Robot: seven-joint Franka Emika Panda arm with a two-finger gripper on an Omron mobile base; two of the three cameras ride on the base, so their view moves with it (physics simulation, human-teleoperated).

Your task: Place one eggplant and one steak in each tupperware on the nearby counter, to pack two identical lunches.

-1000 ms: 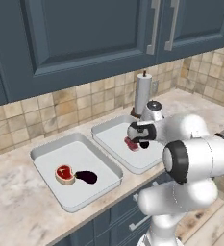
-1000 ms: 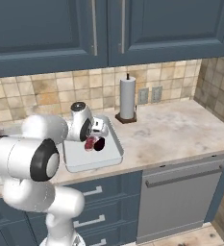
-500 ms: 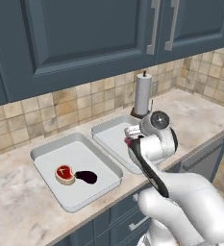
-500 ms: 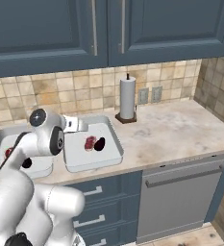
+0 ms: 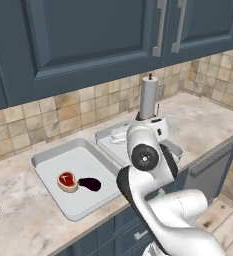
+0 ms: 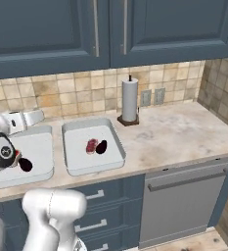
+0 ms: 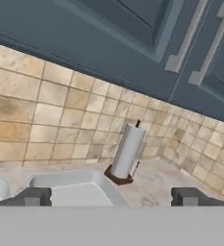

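arm: white arm rises from the near edge, elbow in front of the trays in both base views
jaws: gripper point(image 7: 111, 197) wide open, nothing between the tips; hand held above the surface, looking toward the far wall
surface: beige marbled counter point(image 6: 184, 132) over dark blue cabinet fronts
left tupperware: pale tray point(image 5: 53, 162) on the left part of the surface; one steak point(image 5: 67, 180) with one eggplant point(image 5: 90, 184) just beside it on its right, touching or nearly so
right tupperware: second tray point(image 6: 74, 162) just beside the first, to its right; second steak point(image 6: 91, 145) and second eggplant point(image 6: 102, 146) lie side by side near its middle, steak on the left
gap: the two trays sit close, narrow strip of stone between them
far items: paper towel roll point(image 7: 127, 151) upright on a dark stand, just beyond the right tray's far right corner
wall: tan tile backsplash point(image 6: 52, 90) behind the surface, two outlets point(image 6: 152, 96) right of the roll
overhead: dark blue wall cabinets point(image 5: 88, 40) with bar handles
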